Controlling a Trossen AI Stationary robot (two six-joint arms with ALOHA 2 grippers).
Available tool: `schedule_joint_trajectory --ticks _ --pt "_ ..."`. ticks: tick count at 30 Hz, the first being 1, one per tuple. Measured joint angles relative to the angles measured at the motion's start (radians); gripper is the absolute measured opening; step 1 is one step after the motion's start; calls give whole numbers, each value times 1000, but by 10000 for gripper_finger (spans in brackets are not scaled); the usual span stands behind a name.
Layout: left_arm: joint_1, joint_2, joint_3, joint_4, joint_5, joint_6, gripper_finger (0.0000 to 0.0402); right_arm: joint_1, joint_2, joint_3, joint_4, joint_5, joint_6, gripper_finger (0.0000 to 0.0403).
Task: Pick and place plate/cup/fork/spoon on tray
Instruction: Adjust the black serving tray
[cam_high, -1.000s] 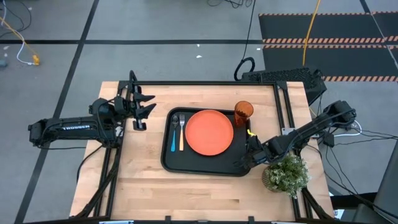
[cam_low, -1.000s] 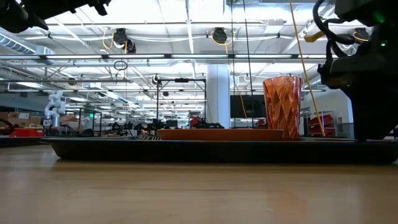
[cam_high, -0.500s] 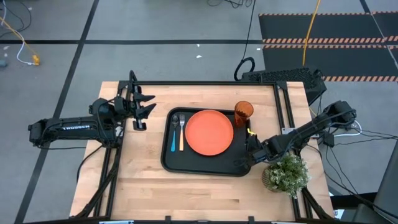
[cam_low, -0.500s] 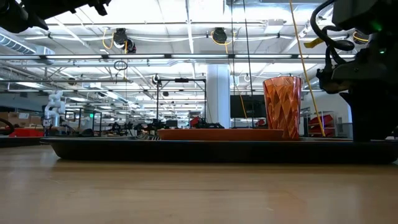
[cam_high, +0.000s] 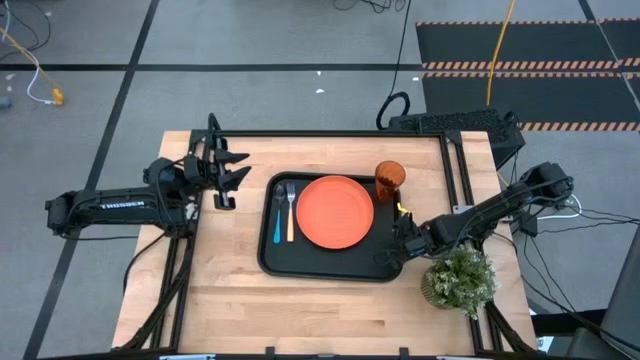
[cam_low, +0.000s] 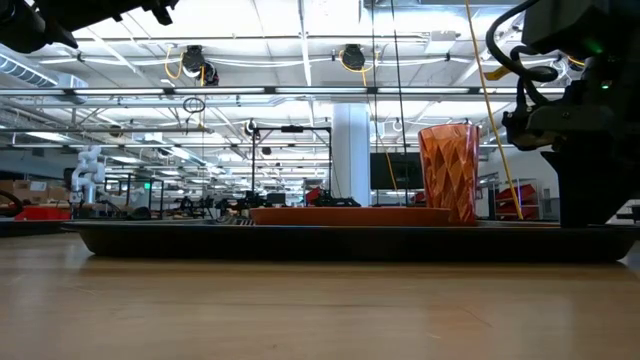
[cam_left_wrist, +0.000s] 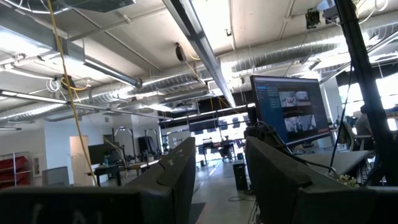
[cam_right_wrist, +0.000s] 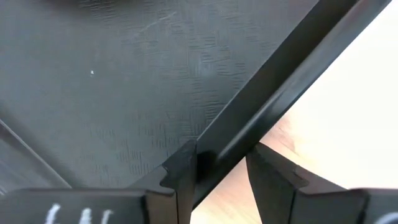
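Note:
The black tray (cam_high: 320, 262) lies flat on the table's middle. On it are the orange plate (cam_high: 336, 212), the orange cup (cam_high: 388, 180) at its far right corner, and the tan-handled fork (cam_high: 291, 208) beside the blue-handled spoon (cam_high: 278, 218) on the left. The cup (cam_low: 448, 170) also shows in the low view. My right gripper (cam_high: 398, 245) is open at the tray's right rim near the near-right corner, one finger on either side of the rim (cam_right_wrist: 273, 93). My left gripper (cam_high: 236, 168) is open, empty, and raised over the table's far left. My right gripper straddles the tray's right rim (cam_right_wrist: 214, 165), one finger inside the tray and one outside over the wood. It comes from the table's right, slanting down. The rim crosses the gap slantwise and meets the inner fingertip (cam_right_wrist: 183, 165). I cannot tell whether the outer one touches.
A small potted plant (cam_high: 460, 280) stands on the table's right edge, close beside my right arm. Bare wood lies near the front edge and to the left of the tray.
The tray, with the plate, cup, fork and spoon on it, has slid a little toward the table's left edge. My right gripper has stayed at its right rim.

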Motion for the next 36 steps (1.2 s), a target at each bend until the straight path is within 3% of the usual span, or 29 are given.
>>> schedule_joint_trajectory --ticks 11,36 --pt "0 0 0 -1 0 0 143 0 0 0 1 46 -91 119" --pt "0 2 0 -21 -35 26 143 0 2 0 5 80 -116 118"
